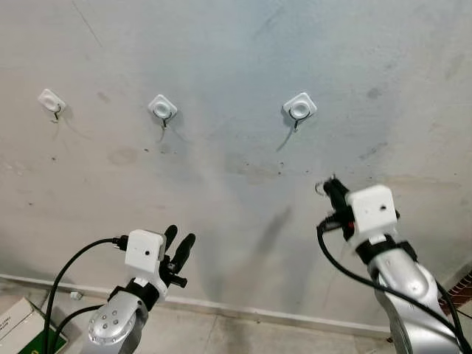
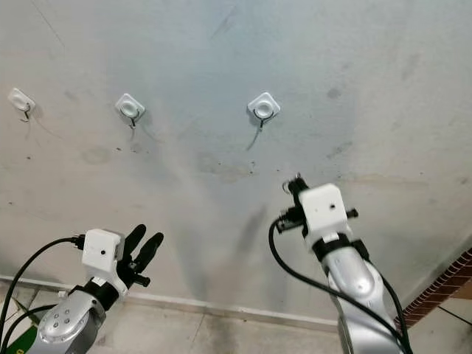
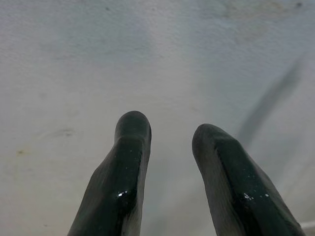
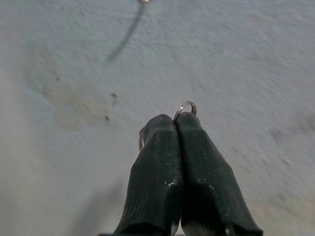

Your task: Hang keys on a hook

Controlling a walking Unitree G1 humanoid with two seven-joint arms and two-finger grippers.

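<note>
Three white adhesive hooks sit in a row on the grey wall: a left hook (image 1: 51, 102), a middle hook (image 1: 162, 108) and a right hook (image 1: 299, 109). My right gripper (image 1: 330, 188) is raised below and to the right of the right hook, shut on a metal key ring (image 4: 185, 107) that pokes out past its fingertips (image 4: 167, 125). The keys themselves are hidden between the fingers. My left gripper (image 1: 181, 237) is held low near the wall, open with nothing between its fingers (image 3: 130, 147).
The stained wall meets the floor along a pale skirting strip (image 1: 243, 310). A green and white box (image 1: 22, 324) lies on the floor at lower left. A brick-patterned edge (image 2: 442, 287) shows at lower right.
</note>
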